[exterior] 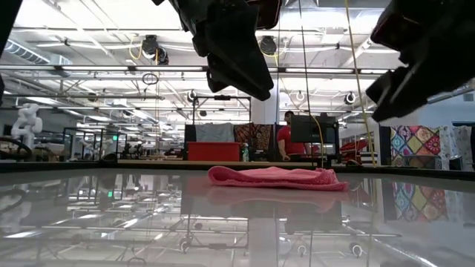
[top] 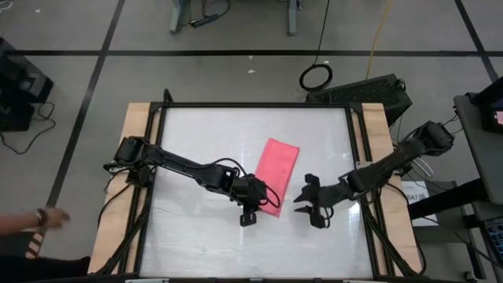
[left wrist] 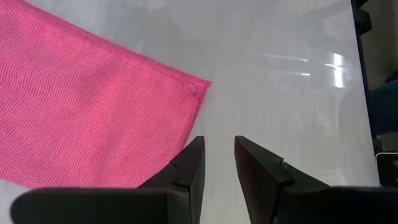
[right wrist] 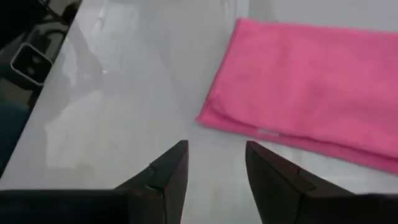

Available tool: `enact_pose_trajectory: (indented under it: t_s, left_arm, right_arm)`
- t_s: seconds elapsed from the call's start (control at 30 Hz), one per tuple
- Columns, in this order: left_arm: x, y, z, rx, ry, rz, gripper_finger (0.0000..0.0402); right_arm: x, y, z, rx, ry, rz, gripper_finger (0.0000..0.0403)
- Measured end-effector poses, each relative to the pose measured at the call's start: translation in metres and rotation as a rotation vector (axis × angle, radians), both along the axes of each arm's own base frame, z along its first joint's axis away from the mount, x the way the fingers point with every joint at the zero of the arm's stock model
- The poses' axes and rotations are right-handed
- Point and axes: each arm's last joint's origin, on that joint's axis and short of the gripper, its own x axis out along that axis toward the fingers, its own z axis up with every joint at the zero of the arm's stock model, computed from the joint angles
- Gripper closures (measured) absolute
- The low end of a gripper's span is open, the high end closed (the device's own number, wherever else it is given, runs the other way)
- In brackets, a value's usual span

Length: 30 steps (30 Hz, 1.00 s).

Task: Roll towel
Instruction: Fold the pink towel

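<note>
Both my tools hang just above the counter, left tool slightly parted at the near corner of the soft, light, folded towel, right tool spread at four o'clock; I'd pinch that near edge.

The bright pink towel, folded into a flat oblong, lies slantwise at the frame's centre
</note>
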Motion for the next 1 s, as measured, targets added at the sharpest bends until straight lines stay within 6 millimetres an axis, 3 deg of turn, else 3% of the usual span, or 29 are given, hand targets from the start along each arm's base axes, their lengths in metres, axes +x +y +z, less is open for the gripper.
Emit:
enact_pose_trajectory:
  t_s: [0.37,1.0]
  left_arm:
    - [0.000,0.000,0.000,0.001,0.003,0.000,0.0309]
    - [0.000,0.000,0.000,0.001,0.002,0.000,0.0309]
  right_arm:
    - [0.013,0.014,-0.024,0.068,0.034,-0.020,0.0230]
    - [0.008,0.032,-0.022,0.073,-0.020,0.036,0.0229]
